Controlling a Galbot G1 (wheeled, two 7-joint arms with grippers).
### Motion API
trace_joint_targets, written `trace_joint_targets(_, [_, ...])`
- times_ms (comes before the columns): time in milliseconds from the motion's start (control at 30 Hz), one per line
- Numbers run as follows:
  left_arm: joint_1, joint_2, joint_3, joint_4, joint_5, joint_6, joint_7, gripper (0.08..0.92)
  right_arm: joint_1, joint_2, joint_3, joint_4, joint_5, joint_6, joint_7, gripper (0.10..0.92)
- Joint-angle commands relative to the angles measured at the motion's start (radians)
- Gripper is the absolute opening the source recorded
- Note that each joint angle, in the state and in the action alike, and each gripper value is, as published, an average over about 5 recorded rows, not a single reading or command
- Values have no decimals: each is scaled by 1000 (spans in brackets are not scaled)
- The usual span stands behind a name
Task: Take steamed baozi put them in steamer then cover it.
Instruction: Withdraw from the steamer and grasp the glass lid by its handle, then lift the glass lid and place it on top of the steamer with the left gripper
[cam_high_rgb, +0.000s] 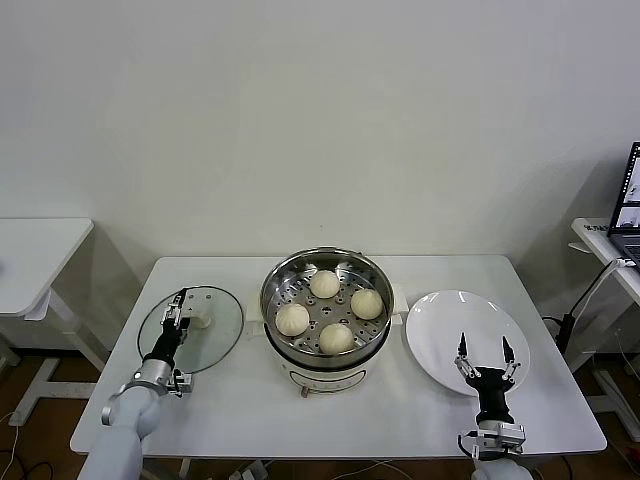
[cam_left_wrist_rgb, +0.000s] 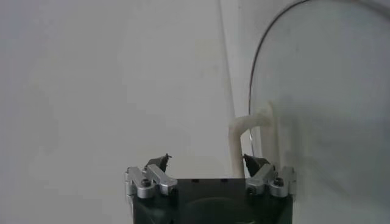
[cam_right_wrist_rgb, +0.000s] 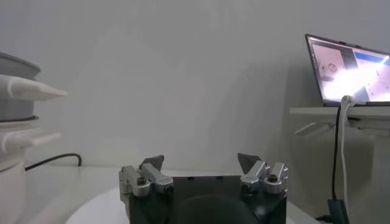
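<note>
Now, buns: all 4 steamed baozi (cam_high_rgb: 329, 310) already sit in a loose ring on the perforated floor of the steamer (cam_high_rgb: 275, 282), so I'd judge the loading done and only the covering left.
Steamer: mid-table on its white base, open at the top, between the lid and the plate.
Cover: the cover (cam_high_rgb: 222, 335) lies flat on the table to the robot's left of the pot, just beside it, its cream handle (cam_high_rgb: 199, 320) up where it can be grabbed.
Left gripper: the left gripper (cam_high_rgb: 177, 312) hangs over the lid right at the handle, fingers spread wide and holding nothing; it looks lined up for a grasp, not yet closed.
Right gripper: the right gripper (cam_high_rgb: 485, 351) waits above the near edge of the bare white plate (cam_high_rgb: 440, 318), fingers wide apart, empty, likely parked out of the way.
Left wrist view: it shows the handle (cam_left_wrist_rgb: 245, 135) close to 1 fingertip and the lid's metal rim (cam_left_wrist_rgb: 259, 61); the head view is too coarse for that.
Right wrist view: it shows the steamer's side handles (cam_right_wrist_rgb: 30, 89), a laptop (cam_right_wrist_rgb: 350, 70) on a side table and a black cable (cam_right_wrist_rgb: 52, 160); no buns there.
</note>
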Motion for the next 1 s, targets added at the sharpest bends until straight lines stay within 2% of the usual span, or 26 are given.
trace_joint_targets(33, [-33,-6,1,40,7,-9,6,820,-1,3,3,1,-5,1,1,823])
trace_joint_targets(167, [-29,-8,0,40,1,-13,16,749,1,1,4,2,-5,-1,2,823])
trace_joint_targets(467, [-20,-7,2,33,-40,-27,44,490,15,2,-2,3,-11,-5,3,823])
trace_joint_targets(733, [10,9,16,-24,-166,-35,83,256,24,10,-12,0,-16,-6,2,823])
trace_joint_targets(833, [41,25,25,-99,-247,-23,98,198,26,12,-13,-1,-17,-6,1,823])
trace_joint_targets(1000, [107,56,0,-303,-341,39,113,188,34,14,-18,-8,-20,-6,1,823])
